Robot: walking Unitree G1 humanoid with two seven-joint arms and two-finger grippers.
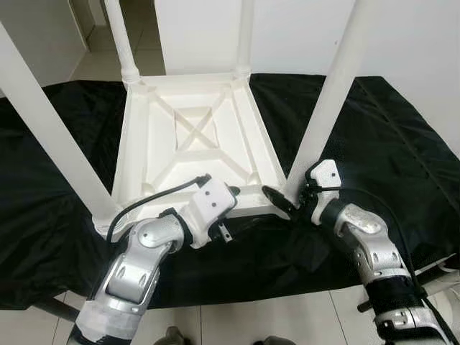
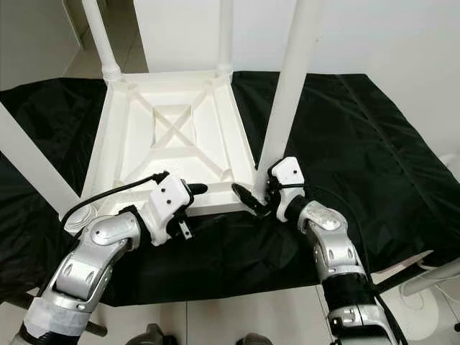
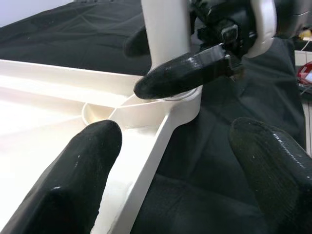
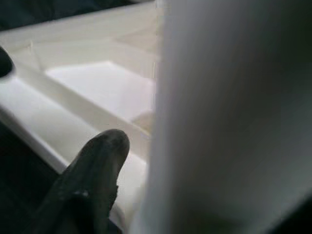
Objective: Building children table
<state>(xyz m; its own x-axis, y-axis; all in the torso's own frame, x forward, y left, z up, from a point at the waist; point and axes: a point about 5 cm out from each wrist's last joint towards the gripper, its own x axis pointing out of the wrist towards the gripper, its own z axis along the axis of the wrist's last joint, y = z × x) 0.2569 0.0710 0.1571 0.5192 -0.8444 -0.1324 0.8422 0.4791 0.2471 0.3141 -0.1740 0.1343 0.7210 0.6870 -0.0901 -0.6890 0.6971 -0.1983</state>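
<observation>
From the head views, the children's table (image 1: 194, 140) lies upside down on the black-draped desk (image 1: 388, 136), all four legs standing up, so the work looks to be at the last leg: seating or tightening the near right leg (image 1: 327, 108) in its corner socket. The right claw (image 1: 287, 198) is at the foot of that leg, one finger on either side of it, gripping it as far as I can judge; the left claw (image 1: 228, 210) hovers over the near rim of the table, just beside that corner, fingers spread and holding nothing. The left wrist view shows its two black fingers (image 3: 73, 180) wide apart, straddling the rim, with the right claw's finger (image 3: 180, 75) pressed against the leg's base. The right wrist view, blurred, has the leg (image 4: 229, 117) filling the space right beside one finger (image 4: 92, 180). Next, I judge, the leg needs a firm twist or push while the left claw steadies the rim.
</observation>
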